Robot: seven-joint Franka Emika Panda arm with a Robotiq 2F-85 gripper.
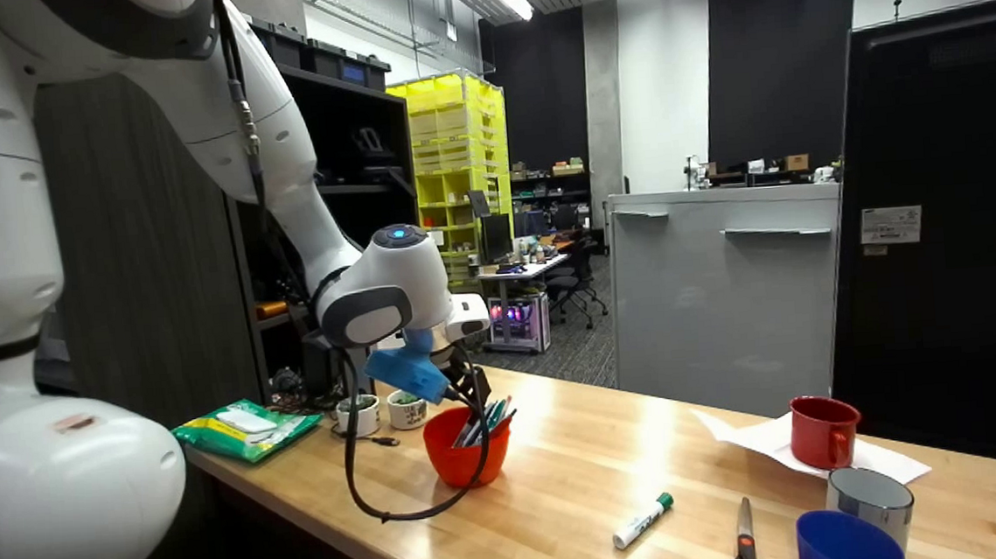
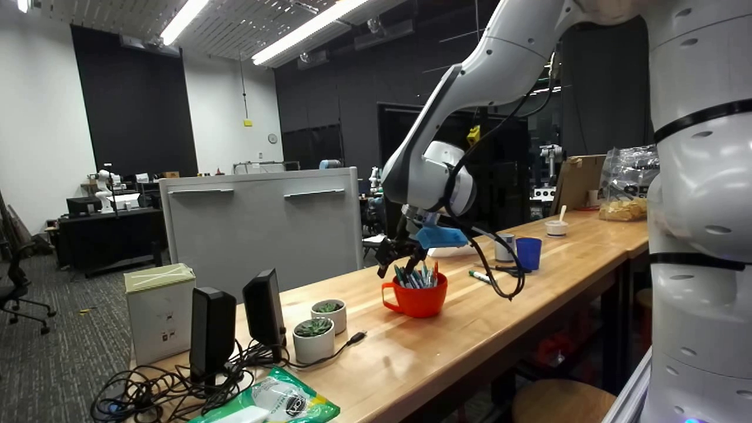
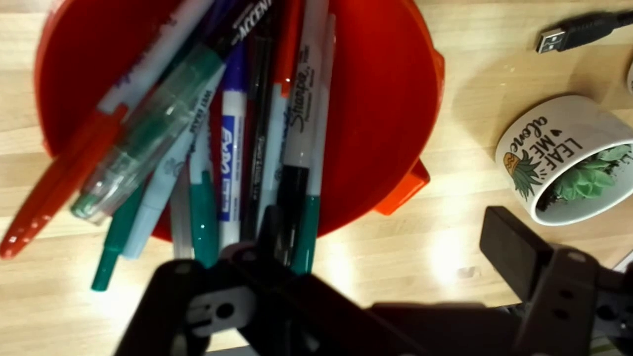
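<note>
My gripper (image 3: pixel 390 242) is open with nothing between its fingers. It hangs at the rim of a red-orange mug (image 3: pixel 385 123), on the mug's handle side. The gripper (image 2: pixel 395 267) and the mug (image 2: pixel 423 302) also show in both exterior views, the mug upright on the wooden table (image 2: pixel 376 352). The mug holds several pens and markers (image 3: pixel 232 148) with red, green, purple and black caps, leaning over its rim. One finger overlaps the pen ends in the wrist view; I cannot tell whether it touches them. A green-capped white marker (image 1: pixel 644 522) lies on the table.
Scissors (image 1: pixel 746 543), a blue cup (image 1: pixel 845 545), a metal can (image 1: pixel 873 499) and a red mug on paper (image 1: pixel 824 432) stand farther along. White plant pots (image 2: pixel 314 341), a black cable plug (image 3: pixel 568 37), speakers (image 2: pixel 212 329) and a green bag (image 2: pixel 288 399) lie on the opposite side.
</note>
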